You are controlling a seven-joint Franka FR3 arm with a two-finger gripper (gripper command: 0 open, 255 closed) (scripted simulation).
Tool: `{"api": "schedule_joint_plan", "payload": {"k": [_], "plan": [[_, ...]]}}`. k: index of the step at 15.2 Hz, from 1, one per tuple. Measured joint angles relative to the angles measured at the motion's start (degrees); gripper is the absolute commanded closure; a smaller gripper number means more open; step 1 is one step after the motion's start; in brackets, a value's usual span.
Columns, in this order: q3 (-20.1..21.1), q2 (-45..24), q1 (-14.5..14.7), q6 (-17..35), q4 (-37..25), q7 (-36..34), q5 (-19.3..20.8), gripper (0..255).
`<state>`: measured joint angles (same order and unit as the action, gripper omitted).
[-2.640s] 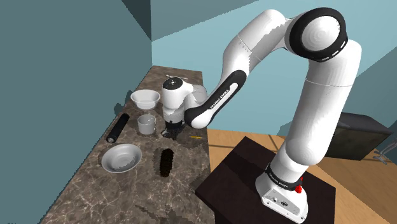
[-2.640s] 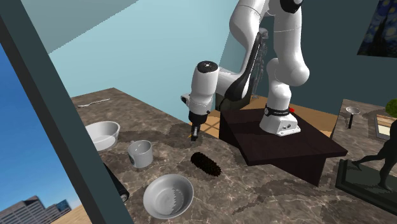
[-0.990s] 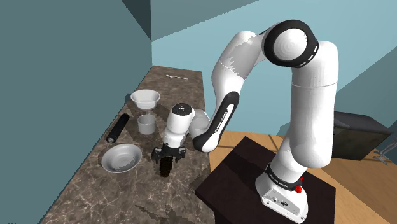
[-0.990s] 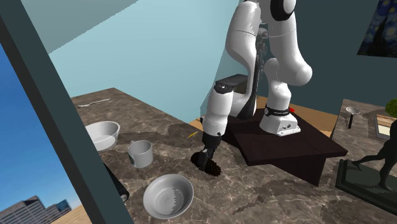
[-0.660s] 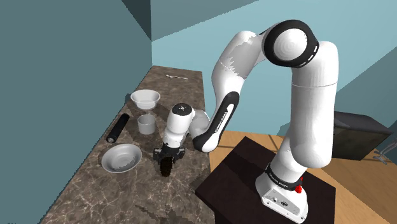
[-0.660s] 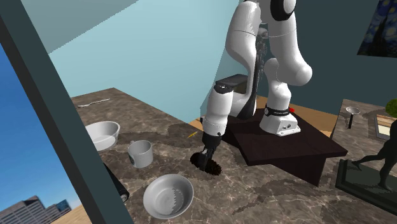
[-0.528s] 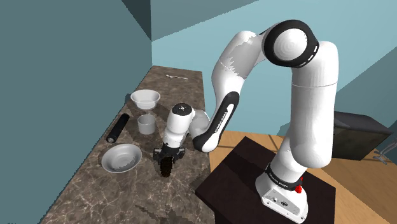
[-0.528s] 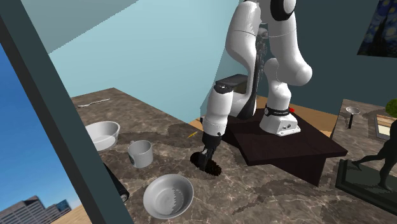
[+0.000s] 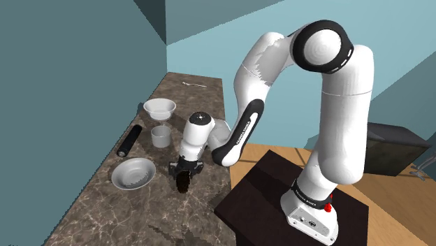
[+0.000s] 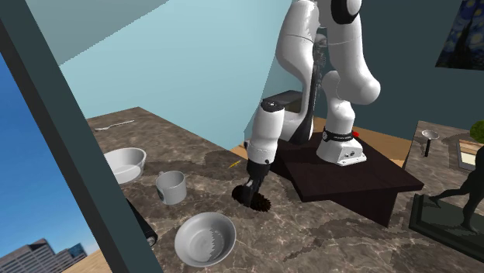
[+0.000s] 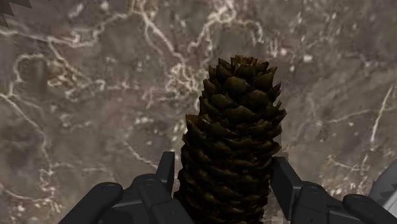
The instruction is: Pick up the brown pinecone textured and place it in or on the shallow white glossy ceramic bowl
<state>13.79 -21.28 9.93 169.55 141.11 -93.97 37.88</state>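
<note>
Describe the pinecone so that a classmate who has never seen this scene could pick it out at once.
Find the dark marble counter, then follow the white arm down to its black gripper. The pinecone is clasped between its fingers, beside a pale bowl. It alone is dark brown, long and covered in rough scales; its neighbours are smooth.

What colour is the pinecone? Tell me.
Dark brown, with overlapping scales; the pinecone shows best in the wrist view.
</note>
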Motion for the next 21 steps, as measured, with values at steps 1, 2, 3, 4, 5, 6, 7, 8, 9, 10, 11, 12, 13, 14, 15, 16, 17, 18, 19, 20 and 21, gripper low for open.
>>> {"api": "schedule_joint_plan", "payload": {"k": [1, 2, 3, 4, 5, 6, 7, 8, 9, 10, 11, 12, 13, 14, 15, 16, 17, 18, 19, 20, 21], "plan": [[0.8, 0.7, -0.6, -0.4, 0.3, 0.6, -0.7, 255], [1.9, 1.5, -1.4, -1.0, 0.5, 1.5, -1.8, 255], [3.0, 2.3, -2.5, -1.7, 0.7, 2.6, -3.0, 255], [3.9, 3.1, -3.2, -2.2, 1.0, 3.5, -4.0, 255], [5.0, 3.9, -4.0, -2.8, 1.3, 4.4, -5.2, 255], [6.0, 4.8, -4.9, -3.4, 1.6, 5.5, -6.4, 255], [7.0, 5.6, -5.6, -4.0, 1.8, 6.5, -7.6, 255], [8.1, 6.7, -6.5, -4.5, 2.3, 7.6, -9.0, 255], [9.0, 7.4, -7.1, -5.2, 2.2, 8.6, -10.3, 255], [9.9, 8.2, -7.7, -5.8, 2.4, 9.5, -11.6, 255], [10.8, 9.1, -8.4, -6.3, 2.6, 10.5, -12.9, 255], [11.8, 10.1, -9.1, -7.0, 2.9, 11.8, -14.5, 255], [12.6, 10.9, -9.6, -7.6, 3.0, 12.9, -15.9, 255], [13.6, 12.1, -10.4, -8.3, 3.2, 14.4, -17.7, 255], [14.4, 13.0, -10.8, -9.0, 3.3, 15.4, -19.3, 255], [15.0, 13.9, -11.1, -9.6, 3.4, 16.5, -20.7, 255], [15.5, 14.8, -11.5, -10.3, 3.5, 17.6, -22.2, 255], [16.0, 15.7, -11.8, -10.9, 3.6, 18.8, -23.6, 255], [16.4, 16.4, -12.0, -11.6, 3.5, 19.6, -24.8, 255], [16.8, 17.4, -12.2, -12.3, 3.5, 20.8, -26.3, 255], [17.2, 18.3, -12.2, -13.0, 3.6, 21.7, -27.6, 255]]}}
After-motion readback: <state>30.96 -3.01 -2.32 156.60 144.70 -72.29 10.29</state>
